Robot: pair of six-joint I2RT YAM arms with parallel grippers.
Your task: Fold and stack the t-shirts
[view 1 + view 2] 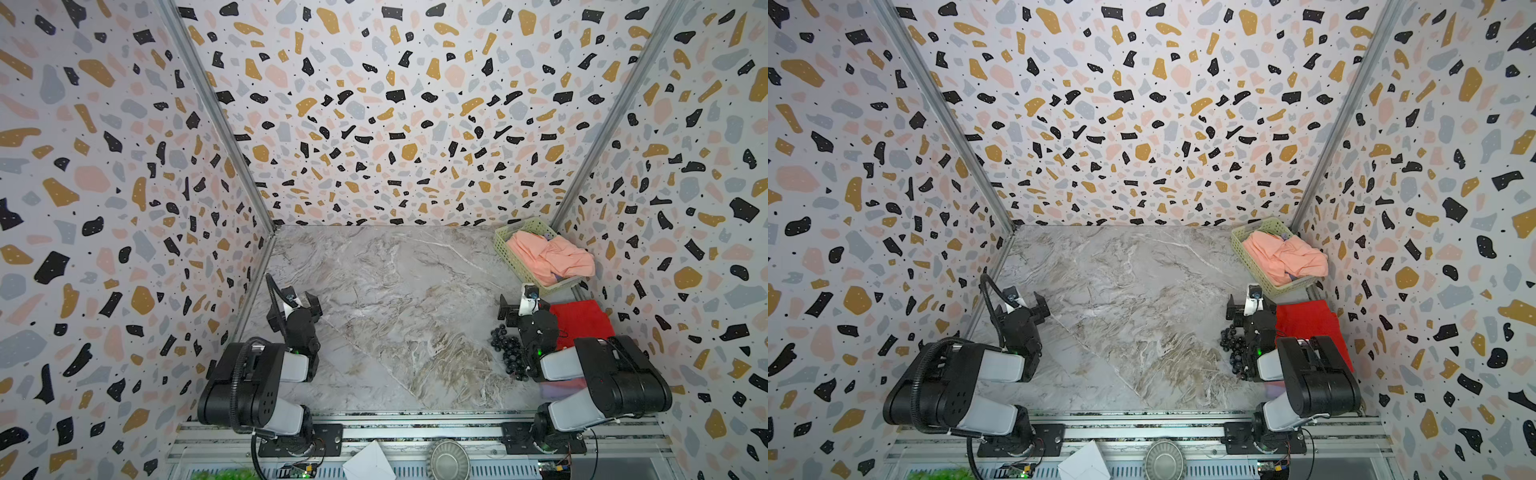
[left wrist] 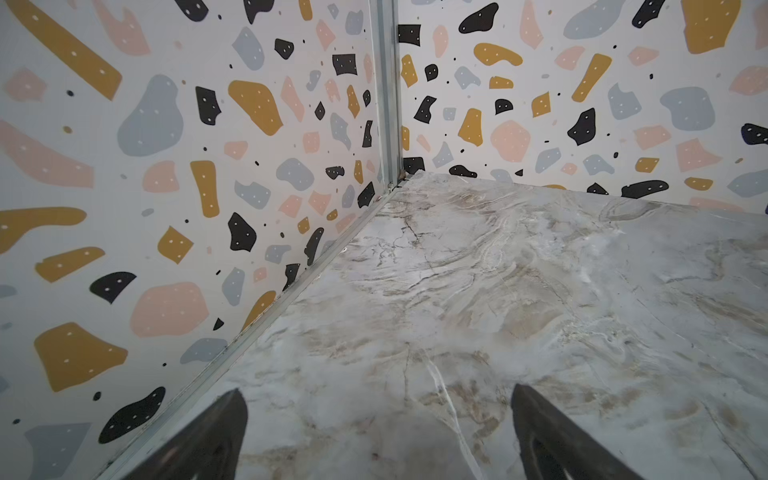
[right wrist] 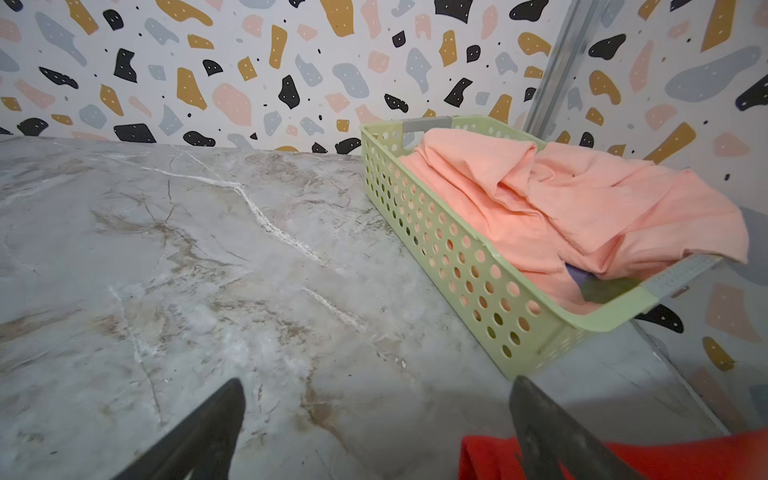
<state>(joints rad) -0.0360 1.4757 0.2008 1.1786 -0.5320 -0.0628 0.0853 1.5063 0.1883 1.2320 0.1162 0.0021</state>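
Both pairs of jaws stand spread, empty. A crumpled peach cotton t-shirt (image 3: 561, 199) fills the pale green perforated plastic basket (image 3: 457, 266), lengthwise ahead of the right arm (image 1: 540, 328); a flat red t-shirt (image 1: 582, 320) lies beside that arm; the left arm (image 1: 297, 328) is well apart.

One peach t-shirt (image 3: 561, 199) lies heaped ahead of the right gripper (image 3: 377, 380). One lavender t-shirt (image 3: 575, 272) shows only as a sliver beneath it. One red t-shirt (image 3: 685, 457) lies flat, just beside that gripper's outer finger. With the folded cloth under the right arm, that makes at least four garments in view. They share one basket (image 3: 457, 266), pale green and perforated, which holds the peach and lavender pair. One bunch of dark grapes (image 1: 505, 347) sits just behind the right gripper; its single grapes are too small to count. There are two grippers, counting the left gripper (image 2: 378, 388).
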